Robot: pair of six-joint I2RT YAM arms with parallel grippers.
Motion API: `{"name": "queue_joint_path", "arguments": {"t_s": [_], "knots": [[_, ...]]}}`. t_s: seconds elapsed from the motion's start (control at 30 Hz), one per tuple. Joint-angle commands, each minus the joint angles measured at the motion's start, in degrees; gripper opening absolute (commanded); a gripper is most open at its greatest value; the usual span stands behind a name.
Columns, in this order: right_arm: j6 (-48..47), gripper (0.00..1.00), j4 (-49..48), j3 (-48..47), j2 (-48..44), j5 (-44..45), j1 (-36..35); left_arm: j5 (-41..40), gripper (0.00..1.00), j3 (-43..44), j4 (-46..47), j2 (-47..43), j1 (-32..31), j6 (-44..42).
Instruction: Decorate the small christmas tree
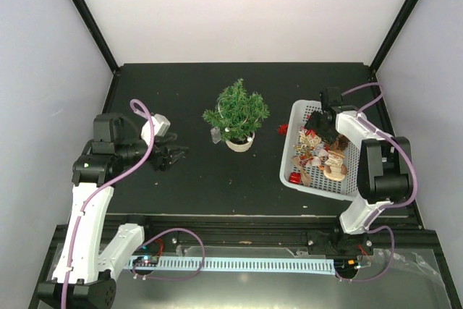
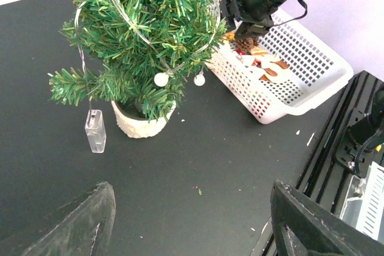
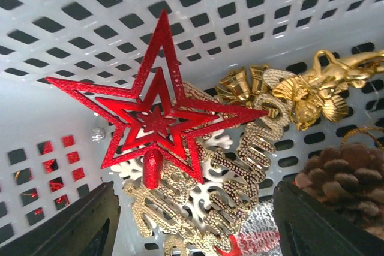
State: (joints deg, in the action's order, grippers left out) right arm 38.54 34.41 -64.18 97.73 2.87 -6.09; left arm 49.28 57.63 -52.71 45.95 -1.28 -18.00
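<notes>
The small christmas tree (image 1: 237,112) stands mid-table in a cream pot (image 1: 240,142). In the left wrist view the tree (image 2: 144,34) carries a thin wire string, two white balls (image 2: 161,79) and a clear little box (image 2: 95,131) that hangs beside the pot. My left gripper (image 1: 173,155) is open and empty, high over the table to the tree's left. My right gripper (image 1: 323,118) is open inside the far end of the white basket (image 1: 289,158). Between and just ahead of its fingers lie a red glitter star (image 3: 156,112) and gold lettering (image 3: 240,166), neither of them gripped.
The basket (image 3: 90,16) also holds gold bells (image 3: 300,88), a pine cone (image 3: 345,181), a white snowflake (image 3: 223,143) and other ornaments. A small red piece (image 1: 283,129) lies on the table between tree and basket. A metal rail (image 1: 239,264) runs along the near edge.
</notes>
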Motion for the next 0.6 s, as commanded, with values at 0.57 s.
{"name": "queue_joint_path", "arguments": {"t_s": [0.57], "knots": [[-6.8,0.75,-30.5,14.8,-4.2,-25.2,11.3,5.4,0.73,1.3,-2.5,0.8,-0.3,-4.9]]}}
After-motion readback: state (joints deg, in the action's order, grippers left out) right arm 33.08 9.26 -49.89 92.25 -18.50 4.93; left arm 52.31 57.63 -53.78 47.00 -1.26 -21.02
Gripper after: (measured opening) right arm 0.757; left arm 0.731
